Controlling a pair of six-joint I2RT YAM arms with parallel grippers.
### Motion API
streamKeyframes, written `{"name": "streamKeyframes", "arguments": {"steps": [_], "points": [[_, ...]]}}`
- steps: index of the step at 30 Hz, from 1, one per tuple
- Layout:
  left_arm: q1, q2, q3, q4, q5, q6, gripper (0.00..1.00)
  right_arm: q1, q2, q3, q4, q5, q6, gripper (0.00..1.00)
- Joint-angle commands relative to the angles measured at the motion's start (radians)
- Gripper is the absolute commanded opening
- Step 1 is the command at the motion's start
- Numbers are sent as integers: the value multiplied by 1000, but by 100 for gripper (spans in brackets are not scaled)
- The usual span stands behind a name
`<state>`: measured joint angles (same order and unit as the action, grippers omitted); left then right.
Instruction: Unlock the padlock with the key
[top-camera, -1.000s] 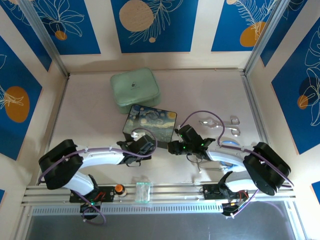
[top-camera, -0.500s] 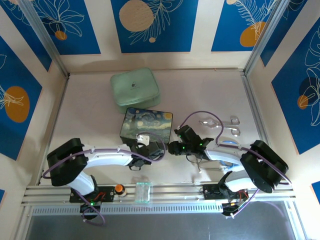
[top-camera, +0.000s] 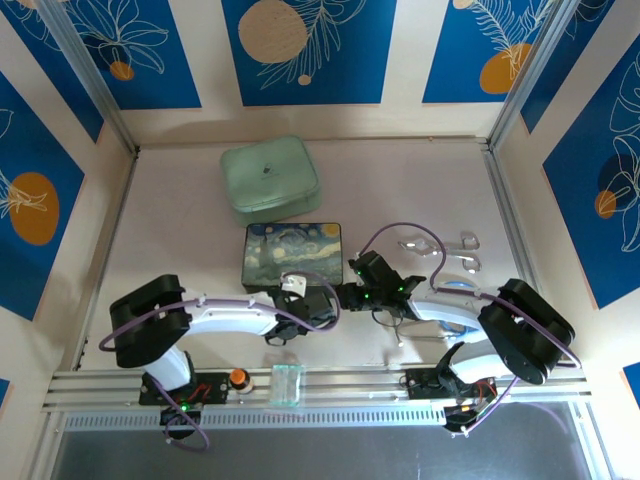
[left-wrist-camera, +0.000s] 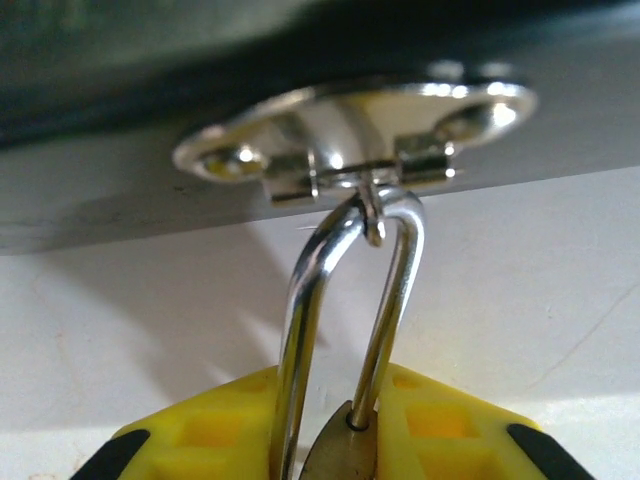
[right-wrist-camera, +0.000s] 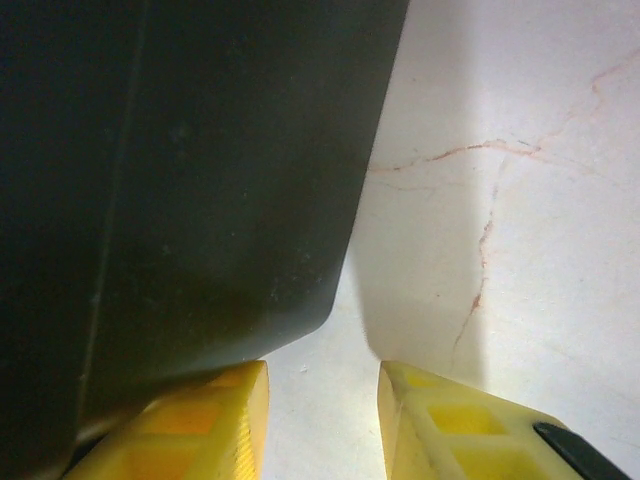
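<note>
Blue panels printed with pale leaves and orange discs wall in a pale, faintly veined worktop (top-camera: 180, 220). Towards its far edge, left of centre, lies a mint-green case (top-camera: 270, 178) with rounded corners. Just nearer than that, about mid-worktop, sits a painted box (top-camera: 290, 250) with a swirling night-sky lid. The left arm reaches in from the near-left corner to the box's near side. There the left wrist view shows the box's small metal latch (left-wrist-camera: 350, 130) with the padlock (left-wrist-camera: 338, 452) hanging from it, the thin silver shackle (left-wrist-camera: 303, 300) threaded through the latch's loop. The left gripper (left-wrist-camera: 345, 430) is closed on the padlock, whose brass top is pinched between the yellow fingers (left-wrist-camera: 210, 430), with pale worktop behind it. To the right, the right gripper (top-camera: 350, 295) sits at the box's near-right corner. Its jaws stand partly apart with nothing between them but bare worktop, and one yellow pad (right-wrist-camera: 190, 430) lies against the dark side of the box. Further right, towards the worktop's right edge, lie two small silvery metal pieces (top-camera: 415, 245), well apart from the box.
</note>
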<state>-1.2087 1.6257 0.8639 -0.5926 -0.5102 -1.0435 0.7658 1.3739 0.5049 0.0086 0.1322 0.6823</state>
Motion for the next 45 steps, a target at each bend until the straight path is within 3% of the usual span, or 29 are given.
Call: {"name": "streamKeyframes", "arguments": {"steps": [1,15,22,32,35,45], "points": [[-11,27,35,-84,-38,-8,15,4,4,14,8,14,14,34],[-44,82,112,-165,-28,-7,32,4,5,0,24,18,36,34],[-83,65,122,-193,-25,-56,32,7,19,1,29,20,42,35],[-86,85,152,-266,-72,-56,14,20,37,0,44,18,48,35],[-85,115,179,-314,-106,-50,16,21,30,-7,44,22,51,34],[-117,168,233,-298,-61,-31,27,23,21,-26,59,32,75,34]]}}
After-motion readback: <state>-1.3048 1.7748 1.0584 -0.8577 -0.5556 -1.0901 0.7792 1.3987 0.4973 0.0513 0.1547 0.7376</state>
